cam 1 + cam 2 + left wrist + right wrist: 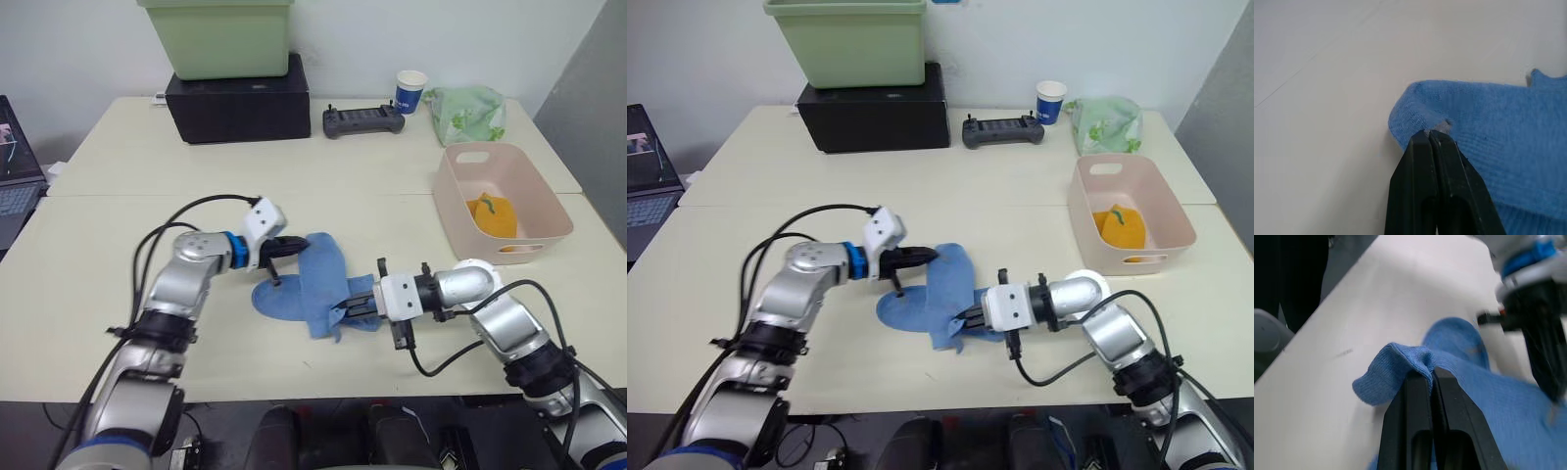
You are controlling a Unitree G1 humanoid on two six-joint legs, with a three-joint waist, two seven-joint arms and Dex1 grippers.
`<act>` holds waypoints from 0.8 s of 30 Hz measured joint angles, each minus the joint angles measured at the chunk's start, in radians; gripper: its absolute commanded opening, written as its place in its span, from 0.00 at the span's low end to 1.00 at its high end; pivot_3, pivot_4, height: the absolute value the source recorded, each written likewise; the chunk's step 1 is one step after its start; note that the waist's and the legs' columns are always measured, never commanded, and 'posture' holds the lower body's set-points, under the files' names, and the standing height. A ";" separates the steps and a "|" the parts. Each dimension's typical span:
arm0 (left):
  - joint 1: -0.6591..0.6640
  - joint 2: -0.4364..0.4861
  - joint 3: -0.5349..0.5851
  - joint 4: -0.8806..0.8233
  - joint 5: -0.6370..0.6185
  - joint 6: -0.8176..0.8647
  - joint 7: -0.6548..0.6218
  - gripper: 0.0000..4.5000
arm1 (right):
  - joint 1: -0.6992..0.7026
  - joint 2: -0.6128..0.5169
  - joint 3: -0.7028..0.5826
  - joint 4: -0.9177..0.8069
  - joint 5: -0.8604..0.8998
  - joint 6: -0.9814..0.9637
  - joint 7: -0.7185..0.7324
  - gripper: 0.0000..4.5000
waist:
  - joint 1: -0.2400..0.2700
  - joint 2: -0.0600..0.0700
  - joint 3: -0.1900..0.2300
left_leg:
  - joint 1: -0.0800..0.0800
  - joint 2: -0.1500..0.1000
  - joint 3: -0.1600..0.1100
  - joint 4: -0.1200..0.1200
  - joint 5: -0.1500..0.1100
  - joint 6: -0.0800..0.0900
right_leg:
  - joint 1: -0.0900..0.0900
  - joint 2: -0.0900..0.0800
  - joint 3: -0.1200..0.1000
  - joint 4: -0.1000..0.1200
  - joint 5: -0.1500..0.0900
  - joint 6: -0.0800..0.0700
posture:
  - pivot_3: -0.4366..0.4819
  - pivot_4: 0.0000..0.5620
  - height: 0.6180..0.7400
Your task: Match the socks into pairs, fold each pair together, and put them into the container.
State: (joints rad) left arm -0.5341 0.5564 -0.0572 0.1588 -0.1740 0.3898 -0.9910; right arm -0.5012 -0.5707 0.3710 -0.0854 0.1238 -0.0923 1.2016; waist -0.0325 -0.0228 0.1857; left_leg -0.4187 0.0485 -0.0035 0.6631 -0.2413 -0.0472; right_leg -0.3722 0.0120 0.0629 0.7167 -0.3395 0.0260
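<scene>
Even, bright indoor light, soft shadows.
The worktop is showing no glare; faint shadows are lying under the arms. In the right wrist view the other gripper is blurring out of focus, while the near fingers are staying fairly sharp.

Cream table stands against a plain white wall.

Green tub atop black box, controller, paper cup, green bag, laptop
</scene>
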 measured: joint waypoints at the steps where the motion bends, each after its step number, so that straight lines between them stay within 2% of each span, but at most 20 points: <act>1: 0.029 0.007 0.013 -0.049 -0.015 0.032 0.009 0.00 | -0.009 -0.004 -0.011 0.023 0.000 -0.020 0.005 0.01 | 0.000 0.000 0.000 | 0.000 0.000 0.000 0.000 0.000 0.000 | 0.000 -0.001 0.000 0.000 0.000 0.000 | 0.48 0.27 1.00; 5: 0.153 0.008 0.051 -0.218 -0.071 0.152 0.064 0.00 | -0.042 0.004 -0.012 0.129 0.000 -0.093 0.043 0.01 | 0.002 0.000 0.000 | 0.000 0.000 -0.001 0.000 0.000 0.000 | 0.001 -0.002 0.001 -0.001 0.000 0.000 | 0.48 0.27 1.00; 7: 0.197 0.003 0.055 -0.257 -0.087 0.191 0.095 0.00 | -0.048 0.015 -0.011 0.187 -0.003 -0.108 0.056 0.11 | 0.003 0.000 0.000 | 0.000 -0.001 -0.001 0.000 0.000 0.000 | 0.002 -0.002 0.001 -0.001 0.000 0.000 | 0.48 0.27 1.00; 8: 0.210 -0.002 0.057 -0.267 -0.090 0.199 0.111 0.04 | -0.049 0.022 -0.011 0.205 -0.003 -0.108 0.059 0.16 | 0.003 0.000 0.000 | 0.000 -0.001 -0.002 0.000 0.000 0.000 | 0.002 -0.002 0.001 -0.001 0.000 0.000 | 0.48 0.27 1.00; 11: 0.228 -0.014 0.058 -0.274 -0.097 0.202 0.142 0.19 | -0.048 0.018 -0.012 0.229 -0.003 -0.106 0.067 0.38 | 0.003 0.000 0.000 | 0.000 -0.001 -0.002 0.000 0.000 0.000 | 0.002 -0.002 0.000 -0.001 0.000 0.000 | 0.48 0.27 1.00; 15: 0.254 -0.009 0.086 -0.279 -0.116 0.212 0.172 0.45 | 0.022 -0.092 -0.069 0.172 -0.002 -0.053 0.055 0.66 | 0.007 0.000 0.000 | -0.001 -0.001 -0.002 0.000 0.000 0.000 | 0.002 -0.003 0.000 -0.002 0.000 0.000 | 0.48 0.27 1.00; 18: 0.254 0.033 0.131 -0.279 -0.136 0.214 0.168 0.66 | 0.132 -0.181 -0.167 0.056 0.046 0.089 0.018 0.67 | 0.006 0.000 0.000 | -0.001 -0.001 -0.004 0.000 0.000 0.000 | 0.003 -0.003 -0.001 -0.002 0.000 0.000 | 0.48 0.27 1.00; 21: 0.200 0.052 0.136 -0.262 -0.139 0.188 0.136 0.66 | 0.229 -0.184 -0.256 -0.101 0.153 0.306 -0.070 0.67 | 0.005 0.000 0.000 | 0.000 -0.001 -0.005 -0.001 0.000 0.000 | 0.004 -0.003 -0.002 -0.001 0.000 0.000 | 0.48 0.27 1.00; 24: 0.114 0.056 0.088 -0.183 -0.120 0.123 0.088 0.66 | 0.313 -0.125 -0.310 -0.272 0.262 0.553 -0.216 0.67 | 0.002 0.000 0.000 | 0.000 -0.002 -0.005 -0.001 0.000 0.000 | 0.004 0.001 -0.001 -0.001 0.000 0.000 | 0.48 0.27 1.00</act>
State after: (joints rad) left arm -0.4206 0.6120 0.0303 -0.0239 -0.2938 0.5125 -0.9028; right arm -0.1883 -0.6961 0.0607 -0.3574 0.3862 0.4609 0.9858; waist -0.0303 -0.0229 0.1857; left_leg -0.4184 0.0467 -0.0090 0.6624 -0.2415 -0.0471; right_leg -0.3685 0.0126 0.0622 0.7157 -0.3396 0.0261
